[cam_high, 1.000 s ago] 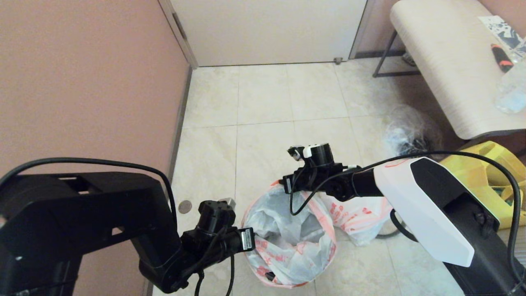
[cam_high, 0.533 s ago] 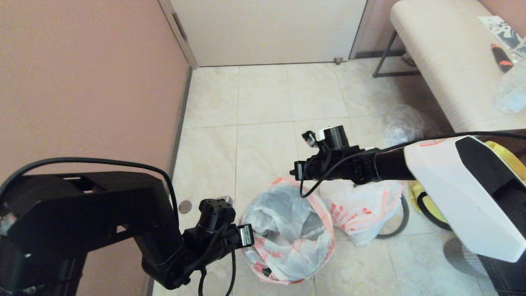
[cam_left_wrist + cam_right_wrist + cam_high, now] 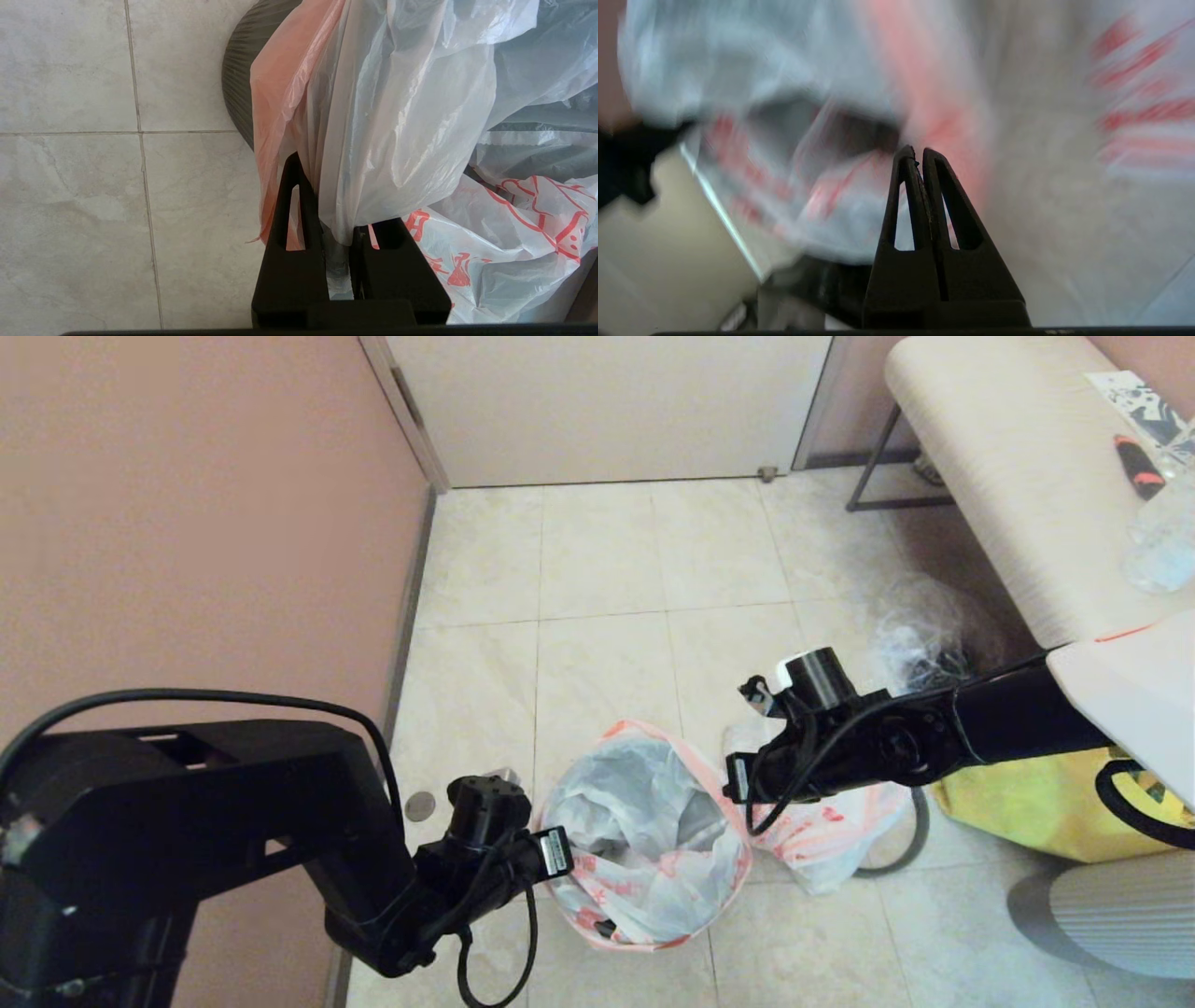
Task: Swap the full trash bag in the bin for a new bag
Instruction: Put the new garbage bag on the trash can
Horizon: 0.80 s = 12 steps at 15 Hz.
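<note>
The new bag (image 3: 644,821), translucent white with an orange-red hem and red print, is spread over the bin. Of the bin, only a strip of dark wall (image 3: 237,74) shows. My left gripper (image 3: 553,854) is at the bag's left rim, shut on a bunched fold of the new bag (image 3: 397,116); plastic fills the gap at my left gripper (image 3: 334,210). My right gripper (image 3: 738,782) hovers by the bag's right rim, and the right gripper (image 3: 917,151) is shut with nothing seen between its fingers. The full trash bag (image 3: 822,835) lies on the floor to the right, partly under the right arm.
A thin grey ring (image 3: 924,826) lies on the floor against the full bag. A yellow tote (image 3: 1036,812) and a clear bag with dark items (image 3: 920,635) sit at the right below a bench (image 3: 1008,476). The pink wall (image 3: 187,523) runs close on the left.
My right arm has swung from over the bag's far rim to the right and higher, ending beside its right rim. My left gripper has kept its hold and barely moved.
</note>
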{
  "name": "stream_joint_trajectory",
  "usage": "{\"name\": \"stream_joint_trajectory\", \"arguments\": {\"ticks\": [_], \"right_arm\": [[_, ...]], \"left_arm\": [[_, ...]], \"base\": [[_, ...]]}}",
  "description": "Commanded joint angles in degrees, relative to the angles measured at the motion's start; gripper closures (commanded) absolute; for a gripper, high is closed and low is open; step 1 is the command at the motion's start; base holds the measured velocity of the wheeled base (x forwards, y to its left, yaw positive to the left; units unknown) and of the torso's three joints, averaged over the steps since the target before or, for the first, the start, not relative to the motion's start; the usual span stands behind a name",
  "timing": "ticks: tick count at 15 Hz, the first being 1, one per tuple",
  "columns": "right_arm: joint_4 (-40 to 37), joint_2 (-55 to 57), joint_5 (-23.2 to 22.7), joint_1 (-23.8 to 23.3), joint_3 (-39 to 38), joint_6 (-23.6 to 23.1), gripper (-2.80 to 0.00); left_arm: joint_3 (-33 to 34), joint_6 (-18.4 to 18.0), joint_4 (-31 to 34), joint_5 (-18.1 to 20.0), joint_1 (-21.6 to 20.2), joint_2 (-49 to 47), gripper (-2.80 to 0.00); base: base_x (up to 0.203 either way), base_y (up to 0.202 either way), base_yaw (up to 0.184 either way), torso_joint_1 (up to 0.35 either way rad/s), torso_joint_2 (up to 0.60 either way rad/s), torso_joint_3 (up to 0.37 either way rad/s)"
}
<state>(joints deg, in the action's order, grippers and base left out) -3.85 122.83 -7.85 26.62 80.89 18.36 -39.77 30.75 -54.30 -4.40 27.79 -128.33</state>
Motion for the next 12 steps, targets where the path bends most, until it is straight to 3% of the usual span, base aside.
{"name": "stream_joint_trajectory", "arguments": {"ticks": [1,7,12], "right_arm": [[0.0,-1.3,0.9,1.5,-2.3,0.1,0.00],[3.0,3.2,2.9,2.9,-3.7,2.0,0.00],[9.9,4.9,5.5,0.7,-4.1,2.2,0.00]], "left_arm": [[0.0,0.2,-0.3,0.0,-0.1,0.0,0.00],[0.1,0.1,-0.3,0.0,0.1,-0.1,0.00],[0.1,0.1,-0.3,0.0,0.1,-0.1,0.00]], "base": [[0.000,0.000,0.000,0.000,0.00,0.000],[0.000,0.000,0.000,0.000,0.00,0.000],[0.000,0.000,0.000,0.000,0.00,0.000]]}}
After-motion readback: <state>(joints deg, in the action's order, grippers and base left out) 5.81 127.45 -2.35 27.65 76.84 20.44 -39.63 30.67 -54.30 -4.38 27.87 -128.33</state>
